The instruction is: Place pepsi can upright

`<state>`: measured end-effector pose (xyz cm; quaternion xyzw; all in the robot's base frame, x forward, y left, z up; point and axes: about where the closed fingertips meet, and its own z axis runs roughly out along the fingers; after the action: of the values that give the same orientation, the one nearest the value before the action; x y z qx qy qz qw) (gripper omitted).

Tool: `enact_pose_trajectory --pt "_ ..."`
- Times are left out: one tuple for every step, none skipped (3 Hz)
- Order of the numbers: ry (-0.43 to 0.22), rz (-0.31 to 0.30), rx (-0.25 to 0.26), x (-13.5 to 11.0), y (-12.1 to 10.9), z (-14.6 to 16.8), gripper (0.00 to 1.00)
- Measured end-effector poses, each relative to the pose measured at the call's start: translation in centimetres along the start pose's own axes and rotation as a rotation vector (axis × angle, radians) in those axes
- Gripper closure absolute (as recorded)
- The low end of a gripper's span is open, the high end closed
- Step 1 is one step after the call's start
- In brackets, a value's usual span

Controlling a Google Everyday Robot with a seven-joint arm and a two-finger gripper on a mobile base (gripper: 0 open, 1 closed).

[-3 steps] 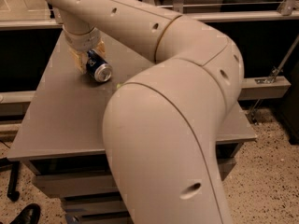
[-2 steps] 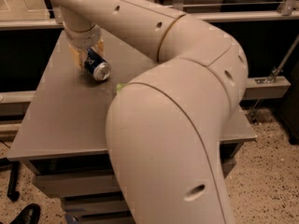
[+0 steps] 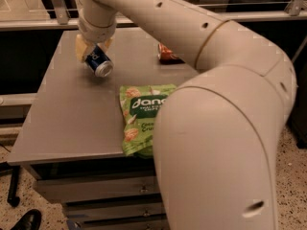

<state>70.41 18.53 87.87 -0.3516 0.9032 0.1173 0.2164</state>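
The pepsi can is dark blue with a silver end and is tilted, its silver end facing down toward the front. My gripper is shut on the can, its yellowish fingers on either side of it, holding it just above the far left part of the grey table. My large cream arm reaches from the lower right up over the table and hides its right side.
A green snack bag lies flat near the table's front middle. An orange-red can lies at the back, partly hidden by my arm. Drawers sit under the table front. A railing runs behind the table.
My arm has moved aside, so the green bag and the orange-red can now show. The can is now held in my gripper, tilted, at the far left of the table.
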Motion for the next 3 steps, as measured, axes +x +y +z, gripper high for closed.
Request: enact_pose_trajectory --pt "-0.163 0.020 -0.105 -0.3 -0.2 -1.7 1.00" --pt "-0.315 -0.003 -0.148 -0.2 0.3 -3.5 1.00" --pt "-0.480 -0.075 -0.173 -0.5 1.1 -5.4 1.00"
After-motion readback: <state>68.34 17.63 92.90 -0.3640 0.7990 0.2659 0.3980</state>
